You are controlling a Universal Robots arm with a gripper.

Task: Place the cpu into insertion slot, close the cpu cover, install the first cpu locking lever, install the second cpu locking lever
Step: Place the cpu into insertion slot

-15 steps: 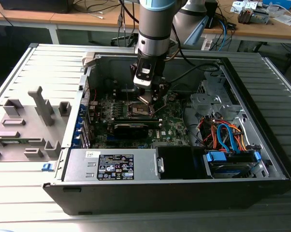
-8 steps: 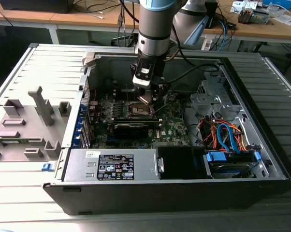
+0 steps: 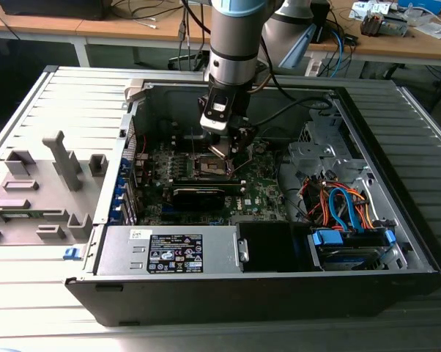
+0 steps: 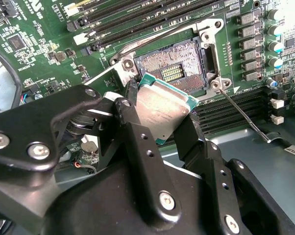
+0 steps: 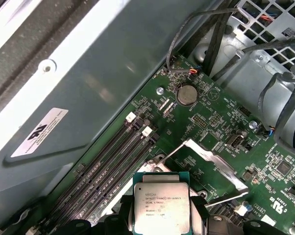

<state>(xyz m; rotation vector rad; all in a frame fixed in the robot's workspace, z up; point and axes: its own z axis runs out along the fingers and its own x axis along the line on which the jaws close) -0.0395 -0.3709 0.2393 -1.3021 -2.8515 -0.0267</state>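
Got my gripper (image 4: pixel 159 117) clamped on the one cpu (image 4: pixel 163 105), a finger on each of two opposite edges, metal top showing. It's hanging right over a corner of the single insertion slot (image 4: pixel 179 68) on the motherboard (image 4: pixel 35 54), not seated yet. The one cpu cover (image 5: pixel 213 164) is flipped open, and I count two wire levers (image 4: pixel 243 117), both swung loose.
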